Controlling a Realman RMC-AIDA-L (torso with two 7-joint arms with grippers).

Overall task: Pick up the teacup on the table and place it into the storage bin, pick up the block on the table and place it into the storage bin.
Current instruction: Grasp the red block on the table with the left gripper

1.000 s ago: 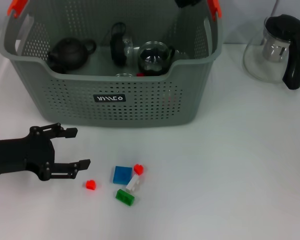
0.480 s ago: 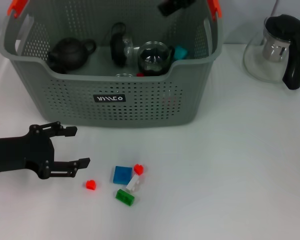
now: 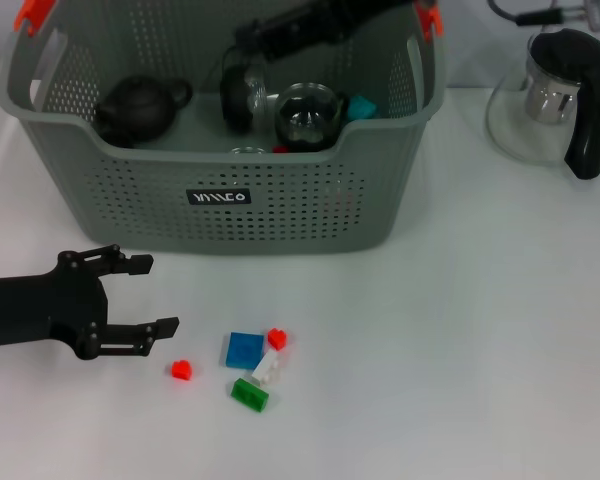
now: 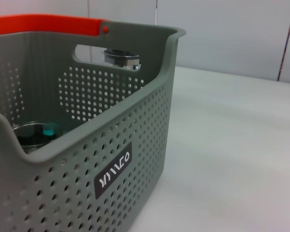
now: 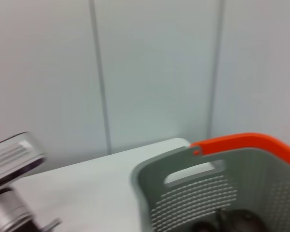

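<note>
The left claw (image 3: 155, 296) lay low over the white surface (image 3: 460, 330), with its two black fingers spread apart and nothing between them. Just past its fingertips sat a tiny red block (image 3: 181, 370). A bit farther from the claw lay a blue block (image 3: 244, 349), another small red block (image 3: 276, 338), a white block (image 3: 267, 366) and a green block (image 3: 250, 394), all close together.

Beyond the claw stood the big grey-green bin (image 3: 280, 200) with orange clips and a black label (image 3: 219, 196). Inside the bin were a dark teapot (image 3: 138, 107), a glass cup (image 3: 308, 114) and a small teal block (image 3: 360, 106). The left wrist view showed the same bin (image 4: 135, 145) from close by.

The right claw (image 3: 255, 35) was up above the bin, near the back wall. I could not tell if its fingers were apart or together.

Well away from both claws, beside the bin, stood a glass kettle (image 3: 560, 95) with a black handle.
</note>
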